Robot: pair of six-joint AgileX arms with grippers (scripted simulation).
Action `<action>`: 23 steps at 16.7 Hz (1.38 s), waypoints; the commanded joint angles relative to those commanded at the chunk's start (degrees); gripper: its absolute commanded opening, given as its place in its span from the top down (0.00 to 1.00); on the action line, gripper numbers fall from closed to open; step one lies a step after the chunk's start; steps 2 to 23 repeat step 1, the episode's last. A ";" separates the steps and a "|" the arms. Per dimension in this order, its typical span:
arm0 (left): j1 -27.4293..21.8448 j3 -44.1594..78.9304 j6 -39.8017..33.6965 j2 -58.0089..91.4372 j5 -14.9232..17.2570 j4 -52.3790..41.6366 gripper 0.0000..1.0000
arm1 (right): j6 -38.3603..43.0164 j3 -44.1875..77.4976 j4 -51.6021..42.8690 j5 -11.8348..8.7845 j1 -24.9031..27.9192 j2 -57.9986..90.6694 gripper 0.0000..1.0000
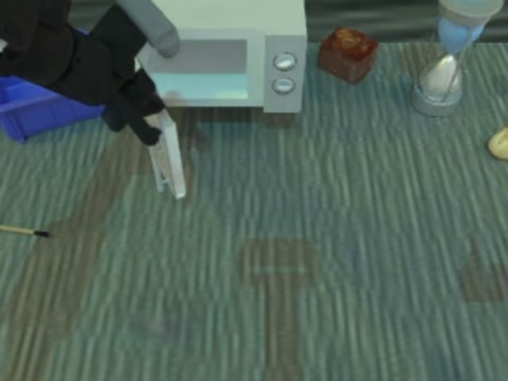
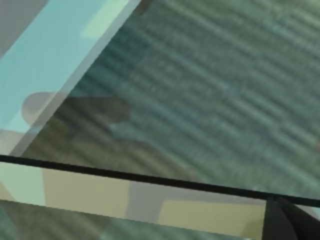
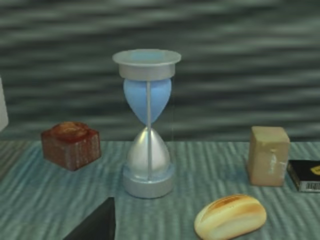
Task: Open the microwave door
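Black left arm (image 1: 71, 63), grey segment

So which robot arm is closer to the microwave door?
The left. Its gripper is right at the swung-open microwave door, at the end nearest the oven. The right arm is out of the top view, away by the hourglass.
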 joint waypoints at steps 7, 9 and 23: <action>0.00 0.00 0.00 0.00 0.00 0.00 1.00 | 0.00 0.00 0.00 0.00 0.00 0.00 0.00; 0.00 0.00 0.00 0.00 0.00 0.00 1.00 | 0.00 0.00 0.00 0.00 0.00 0.00 0.00; 0.00 0.00 0.00 0.00 0.00 0.00 1.00 | 0.00 0.00 0.00 0.00 0.00 0.00 0.00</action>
